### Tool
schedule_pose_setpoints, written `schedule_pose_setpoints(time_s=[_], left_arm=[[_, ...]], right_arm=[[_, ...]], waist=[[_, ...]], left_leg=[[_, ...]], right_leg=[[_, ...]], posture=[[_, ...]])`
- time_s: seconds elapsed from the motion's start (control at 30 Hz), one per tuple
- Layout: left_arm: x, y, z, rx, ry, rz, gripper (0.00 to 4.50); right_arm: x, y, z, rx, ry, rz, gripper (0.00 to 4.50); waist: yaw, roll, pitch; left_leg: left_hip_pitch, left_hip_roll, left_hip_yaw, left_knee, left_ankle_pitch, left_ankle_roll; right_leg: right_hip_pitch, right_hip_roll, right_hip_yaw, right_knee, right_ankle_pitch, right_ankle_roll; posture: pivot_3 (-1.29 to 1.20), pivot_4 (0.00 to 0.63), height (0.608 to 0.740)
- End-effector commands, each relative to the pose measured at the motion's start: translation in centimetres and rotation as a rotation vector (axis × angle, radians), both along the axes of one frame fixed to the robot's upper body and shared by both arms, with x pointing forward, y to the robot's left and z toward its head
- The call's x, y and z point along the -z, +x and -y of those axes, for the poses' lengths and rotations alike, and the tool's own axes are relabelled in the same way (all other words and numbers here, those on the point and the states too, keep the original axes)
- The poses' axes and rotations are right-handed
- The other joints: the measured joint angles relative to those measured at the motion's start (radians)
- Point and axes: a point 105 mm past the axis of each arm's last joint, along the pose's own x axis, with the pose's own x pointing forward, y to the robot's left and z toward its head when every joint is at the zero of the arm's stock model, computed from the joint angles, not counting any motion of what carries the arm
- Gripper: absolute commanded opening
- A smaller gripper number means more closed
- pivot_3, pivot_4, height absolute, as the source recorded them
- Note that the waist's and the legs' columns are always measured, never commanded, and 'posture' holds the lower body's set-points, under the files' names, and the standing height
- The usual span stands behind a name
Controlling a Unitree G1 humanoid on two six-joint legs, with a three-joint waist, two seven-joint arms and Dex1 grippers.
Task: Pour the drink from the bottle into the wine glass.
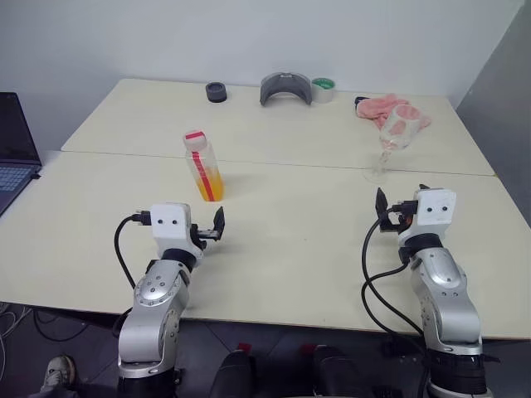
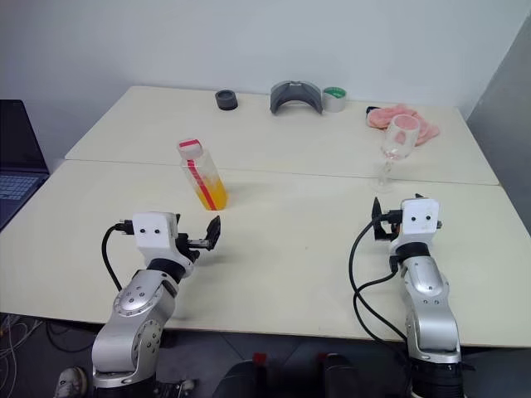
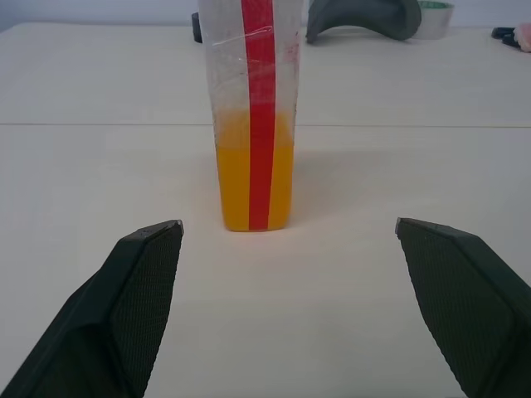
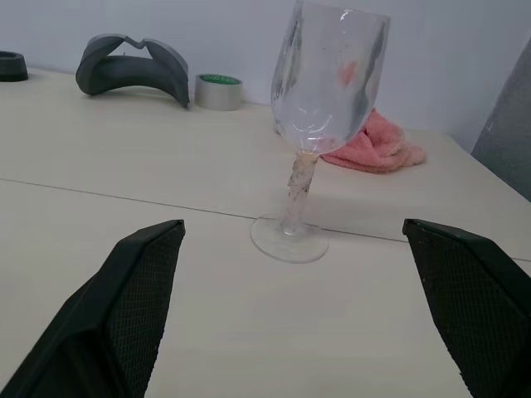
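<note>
The bottle (image 1: 203,164) stands upright on the table (image 1: 299,232), left of centre, red-capped and with a red strip on its label. The orange drink (image 3: 236,178) fills roughly its lower third. My left gripper (image 1: 214,228) is open just in front of the bottle, which sits between the two fingers' lines in the left wrist view, apart from them. The empty wine glass (image 1: 394,137) stands upright at the right. My right gripper (image 1: 401,203) is open a short way in front of it, and the stem and foot (image 4: 289,240) show between its fingers.
Along the far edge sit a black round object (image 1: 216,91), a grey curved piece (image 1: 285,87), a green tape roll (image 1: 323,89) and a pink cloth (image 1: 377,106) behind the glass. A laptop (image 1: 12,149) is at the far left. A seam (image 1: 274,162) joins two tabletops.
</note>
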Motion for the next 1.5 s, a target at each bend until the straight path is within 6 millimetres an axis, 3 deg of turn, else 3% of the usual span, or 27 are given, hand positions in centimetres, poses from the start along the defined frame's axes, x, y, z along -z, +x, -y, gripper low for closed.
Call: schedule_pose_setpoints(time_s=[0.03, 1.1, 1.23, 1.37, 1.5], left_arm=[[-1.6, -0.1, -0.2, -0.008, 0.025, 0.058, 4.46], [-1.6, -0.1, -0.9, -0.048, 0.03, 0.053, 4.46], [-1.6, 0.5, -1.3, -0.054, 0.04, 0.052, 4.46], [-0.6, 1.9, -1.9, -0.056, 0.064, 0.016, 4.46], [-0.5, 3.0, -1.7, -0.028, 0.05, 0.023, 4.46]], right_arm=[[-1.0, -0.2, -0.1, -0.002, -0.003, 0.045, 4.5], [-1.0, -0.1, -0.3, -0.038, -0.028, 0.026, 4.5], [-1.1, 0.5, -1.8, -0.194, 0.002, -0.009, 4.5], [-1.5, -0.1, -5.2, -0.616, 0.027, -0.111, 4.5], [-2.3, -0.7, -6.4, -0.823, 0.031, -0.156, 4.5]], waist=[[0.0, 0.0, 0.0], [0.0, 0.0, 0.0], [0.0, 0.0, 0.0], [0.0, 0.0, 0.0], [0.0, 0.0, 0.0]], left_leg=[[0.0, 0.0, 0.0, 0.0, 0.0, 0.0], [0.0, 0.0, 0.0, 0.0, 0.0, 0.0], [0.0, 0.0, 0.0, 0.0, 0.0, 0.0], [0.001, -0.001, 0.0, 0.0, 0.0, 0.0], [0.0, -0.001, -0.001, 0.0, 0.0, 0.0]], right_leg=[[0.0, 0.0, 0.0, 0.0, 0.0, 0.0], [0.0, 0.0, 0.0, 0.0, 0.0, 0.0], [0.0, 0.0, 0.0, 0.0, 0.0, 0.0], [0.001, 0.0, -0.001, 0.0, 0.0, 0.0], [0.001, 0.0, -0.002, -0.001, 0.0, 0.0]], posture=[[0.0, 0.15, 0.74], [0.0, 0.15, 0.74], [0.0, 0.15, 0.74], [0.0, 0.15, 0.74], [0.0, 0.15, 0.74]])
